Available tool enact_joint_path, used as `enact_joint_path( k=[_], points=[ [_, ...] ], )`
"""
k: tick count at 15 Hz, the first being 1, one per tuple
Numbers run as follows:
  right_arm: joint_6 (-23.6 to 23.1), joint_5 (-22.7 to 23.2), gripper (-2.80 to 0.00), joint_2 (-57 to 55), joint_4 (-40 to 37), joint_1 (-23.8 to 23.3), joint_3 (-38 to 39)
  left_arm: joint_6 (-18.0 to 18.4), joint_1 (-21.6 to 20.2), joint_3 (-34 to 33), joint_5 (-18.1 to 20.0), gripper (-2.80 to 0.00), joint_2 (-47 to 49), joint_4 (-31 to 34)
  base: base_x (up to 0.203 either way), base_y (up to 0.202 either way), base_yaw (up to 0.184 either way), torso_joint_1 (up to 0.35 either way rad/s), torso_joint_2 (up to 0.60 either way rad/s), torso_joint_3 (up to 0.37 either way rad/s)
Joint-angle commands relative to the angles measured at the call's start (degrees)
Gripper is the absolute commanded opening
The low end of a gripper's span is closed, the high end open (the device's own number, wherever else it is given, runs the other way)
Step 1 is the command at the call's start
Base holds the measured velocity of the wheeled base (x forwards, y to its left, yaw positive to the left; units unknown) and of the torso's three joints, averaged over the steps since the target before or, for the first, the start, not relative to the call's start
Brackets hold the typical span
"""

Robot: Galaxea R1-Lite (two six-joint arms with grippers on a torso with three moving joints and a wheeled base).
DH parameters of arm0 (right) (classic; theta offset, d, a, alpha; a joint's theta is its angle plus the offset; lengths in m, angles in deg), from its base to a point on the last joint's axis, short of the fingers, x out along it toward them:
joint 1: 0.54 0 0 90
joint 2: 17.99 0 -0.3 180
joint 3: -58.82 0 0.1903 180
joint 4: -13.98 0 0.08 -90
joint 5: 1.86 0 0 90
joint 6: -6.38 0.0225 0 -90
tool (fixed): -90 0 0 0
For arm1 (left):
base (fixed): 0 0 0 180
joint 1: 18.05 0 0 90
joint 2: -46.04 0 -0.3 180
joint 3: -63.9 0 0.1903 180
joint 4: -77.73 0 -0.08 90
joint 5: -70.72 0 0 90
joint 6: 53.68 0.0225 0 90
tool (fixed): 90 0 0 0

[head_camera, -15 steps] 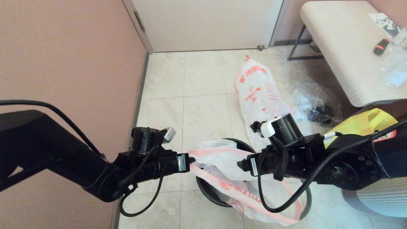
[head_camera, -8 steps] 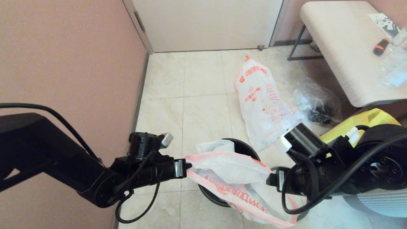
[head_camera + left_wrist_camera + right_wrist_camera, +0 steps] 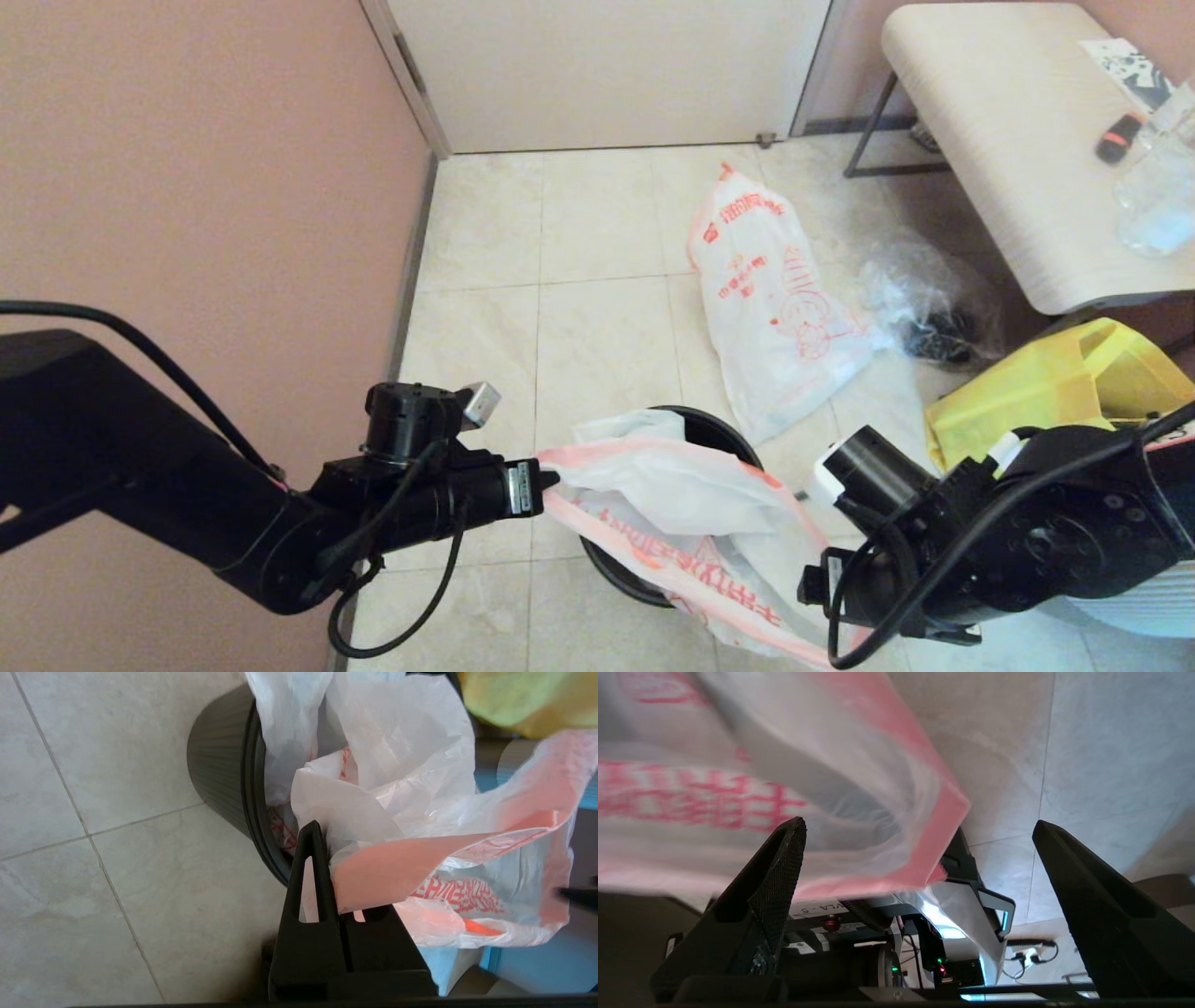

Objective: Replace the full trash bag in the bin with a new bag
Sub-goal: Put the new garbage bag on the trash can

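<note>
Left gripper clamps the new bag; right gripper, fully open, holds nothing. Unsupported film beside it may slip off the bin.

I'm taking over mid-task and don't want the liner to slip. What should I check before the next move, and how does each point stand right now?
1. Left pincer shut on the new bag edge: ok.
2. Right pincer gripping the bag: not ok; it is open, and the bag's orange edge hangs between its fingers ungripped.
3. New bag over the bin: ok, draped across the mouth, part of it hanging outside on the near side.
4. Bag pushed down to the bin's bottom: cannot tell.
5. Full trash bag out of the bin: ok, it lies on the floor behind it.
6. Bin upright: ok.
</note>
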Motion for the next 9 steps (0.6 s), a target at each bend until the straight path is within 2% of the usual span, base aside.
enact_joint_path(
  k=[1,4,9],
  points=[
    [0.3,0.1,0.00,-2.7,1.3,-0.8,1.3,-0.3,-0.2,0.2,0.0,-2.80,-0.7,-0.2,0.000,0.000,0.000,0.000,0.00,0.000],
    [0.2,2.1,0.00,-4.0,3.3,-3.2,1.9,-0.4,-0.4,0.3,-0.2,-2.80,-0.5,-0.3,0.000,0.000,0.000,0.000,0.00,0.000],
    [0.3,2.6,0.00,-6.0,4.0,-3.7,2.0,-0.4,-2.0,0.6,-0.2,-2.80,-0.7,-0.3,0.000,0.000,0.000,0.000,0.00,0.000]
  ],
)
